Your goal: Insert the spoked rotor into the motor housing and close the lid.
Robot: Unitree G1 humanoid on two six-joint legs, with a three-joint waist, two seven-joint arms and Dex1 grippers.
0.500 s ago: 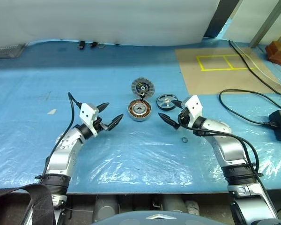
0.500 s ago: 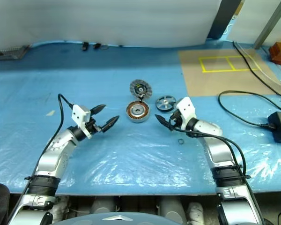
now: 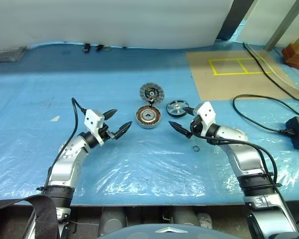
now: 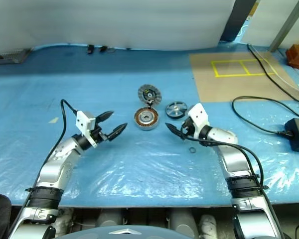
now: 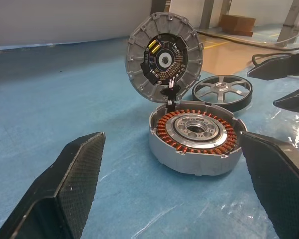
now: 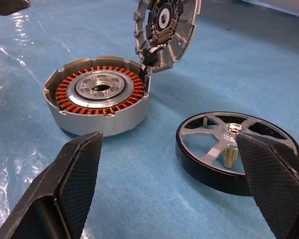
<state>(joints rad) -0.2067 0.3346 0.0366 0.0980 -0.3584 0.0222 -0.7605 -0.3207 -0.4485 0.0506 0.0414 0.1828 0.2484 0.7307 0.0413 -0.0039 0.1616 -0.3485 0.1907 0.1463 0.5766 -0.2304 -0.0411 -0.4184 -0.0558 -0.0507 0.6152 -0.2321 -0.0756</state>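
Silver jointed arms, white wrist blocks, black cables, seemingly textured black fingers (image 5: 77,184)

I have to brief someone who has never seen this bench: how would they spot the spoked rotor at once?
On the blue plastic sheet, look between the two grippers for three round metal parts in a cluster. The spoked rotor lies flat, nearest the right gripper, beside the motor housing with copper coils. Unlike the housing and the ribbed lid standing open over it, it is the smallest, a dark-rimmed wheel with silver spokes and open gaps.

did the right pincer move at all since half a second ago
No. The right pincer sits in the same spot beside the spoked rotor, with the same gap to the small ring on the blue sheet, and its jaws are open as before.
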